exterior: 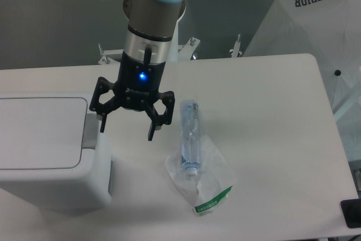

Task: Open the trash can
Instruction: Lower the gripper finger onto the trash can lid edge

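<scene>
Pressing the trash can's [45, 156] grey push tab [90, 132] squarely suits the wide-open, empty gripper [127, 130] hovering just beside it.

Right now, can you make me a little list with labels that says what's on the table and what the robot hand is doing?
trash can: big, light grey-white, left side of table, lid shut
push tab: darker grey, on the bin's right edge
gripper: open, pointing down, beside the tab; contact unclear
bottle: clear plastic, lying on its side, right of the gripper
plastic bag: clear with green print, under the bottle's cap end
table: white
</scene>
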You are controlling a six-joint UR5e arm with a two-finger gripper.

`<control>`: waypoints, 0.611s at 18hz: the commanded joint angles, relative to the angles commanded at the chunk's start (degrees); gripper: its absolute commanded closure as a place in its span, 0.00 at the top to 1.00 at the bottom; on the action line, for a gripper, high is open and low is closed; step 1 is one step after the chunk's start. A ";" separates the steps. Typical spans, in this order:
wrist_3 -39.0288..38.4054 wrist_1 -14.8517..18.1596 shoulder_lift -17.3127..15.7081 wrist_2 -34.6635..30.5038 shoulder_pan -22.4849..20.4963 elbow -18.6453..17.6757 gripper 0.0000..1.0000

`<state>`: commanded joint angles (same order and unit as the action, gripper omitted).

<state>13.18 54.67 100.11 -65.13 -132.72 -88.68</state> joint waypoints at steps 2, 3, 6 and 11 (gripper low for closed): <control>0.00 -0.09 0.44 -0.09 0.18 -0.18 1.00; 0.09 -0.09 0.44 -0.09 0.44 -0.09 1.00; 0.09 -0.09 0.79 -0.09 0.62 -0.35 1.00; 0.44 -0.18 1.23 -0.17 0.62 -0.26 1.00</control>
<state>13.62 54.49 101.34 -65.30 -132.10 -88.94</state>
